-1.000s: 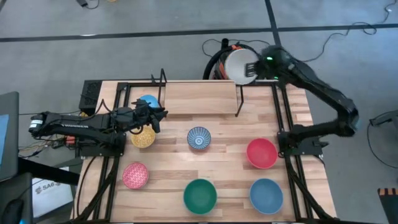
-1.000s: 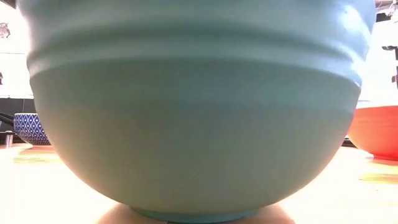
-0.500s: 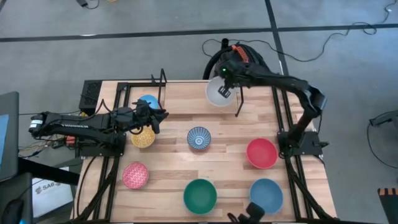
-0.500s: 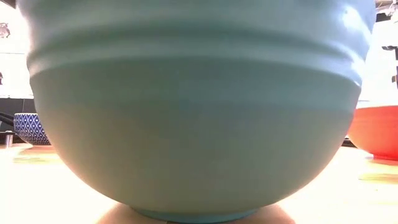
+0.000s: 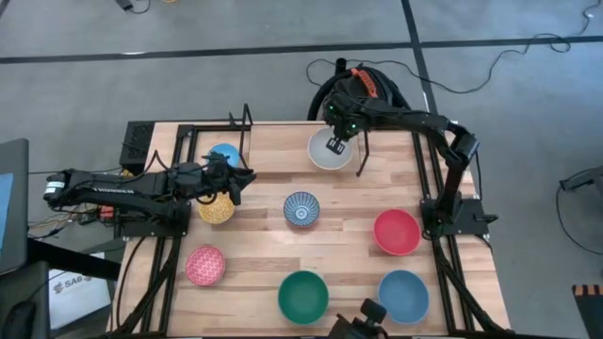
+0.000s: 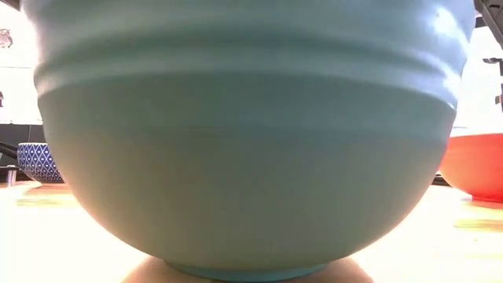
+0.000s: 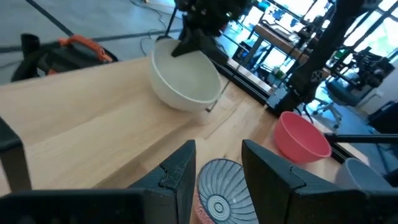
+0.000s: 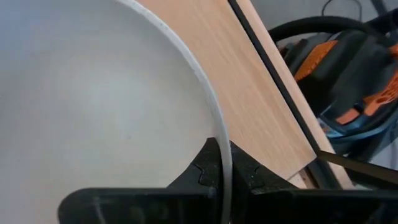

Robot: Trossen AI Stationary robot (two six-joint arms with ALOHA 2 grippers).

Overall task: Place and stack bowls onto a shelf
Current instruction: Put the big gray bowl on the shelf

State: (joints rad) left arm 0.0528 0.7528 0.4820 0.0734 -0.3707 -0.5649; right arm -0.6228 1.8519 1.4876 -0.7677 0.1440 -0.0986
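My right gripper [image 5: 335,142] is shut on the white bowl [image 5: 329,151] over the table's far part, beside an upright post [image 5: 361,156] of the black rod shelf. My left gripper [image 7: 217,167] is open and holds nothing. It hovers between the light blue bowl [image 5: 223,153] and the yellow bowl [image 5: 216,208]. The blue-white patterned bowl [image 5: 301,209], red bowl [image 5: 397,232], pink speckled bowl [image 5: 204,266], green bowl [image 5: 302,296] and larger blue bowl [image 5: 403,294] stand on the table on their bases. My right gripper pinches the white bowl's rim [image 8: 222,163] at its far-side edge, one finger inside the bowl and one outside. The fingers come from above and the far side, slanting down. The bowl [image 7: 186,78] is tilted; whether its base touches the table I cannot tell.
The shelf's other upright post [image 5: 247,121] stands at the far left. Black arm-mount rails [image 5: 435,188] run along both table sides. A black machine with orange parts [image 5: 363,83] lies beyond the far edge. The larger blue bowl [image 6: 244,134] fills the low view.
My right arm has carried the white bowl from beyond the table's far edge toward the near and left, lowering it over the far part of the table between the shelf posts. The bowl stays in its grip.
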